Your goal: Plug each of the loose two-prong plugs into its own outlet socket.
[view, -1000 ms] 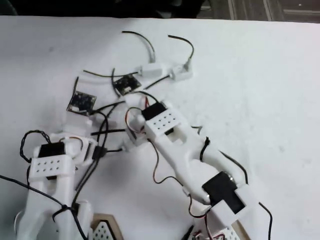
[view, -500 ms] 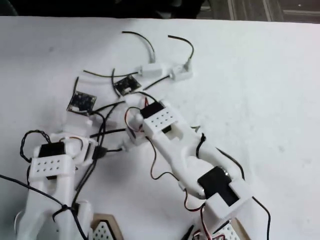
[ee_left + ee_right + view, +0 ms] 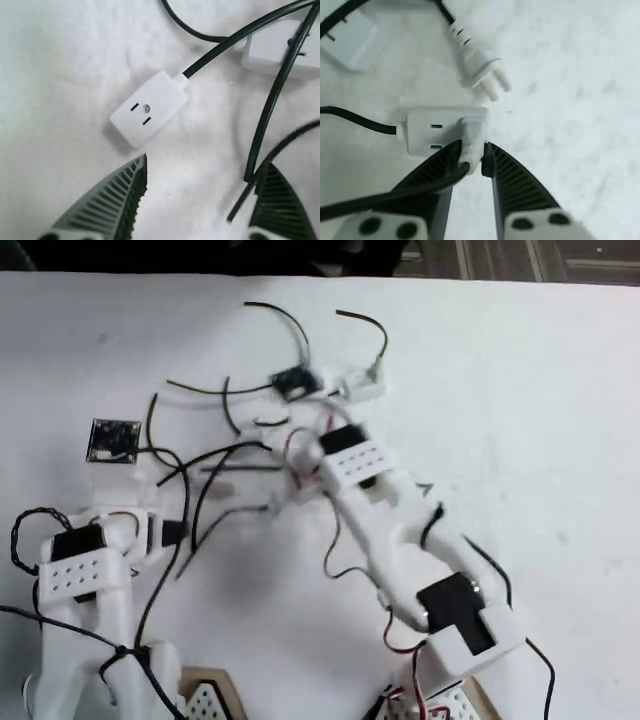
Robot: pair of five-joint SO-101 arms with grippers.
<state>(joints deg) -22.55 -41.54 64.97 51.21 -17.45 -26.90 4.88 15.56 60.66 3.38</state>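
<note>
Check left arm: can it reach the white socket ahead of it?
Probably yes: left gripper is open, the socket lies face-up just ahead, nothing between; a black cable by one finger might snag.

No legible text, label, number or sign on anything here.

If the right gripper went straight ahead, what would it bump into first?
Probably the white outlet socket: the right gripper, shut on a plug, points right at it.
</note>
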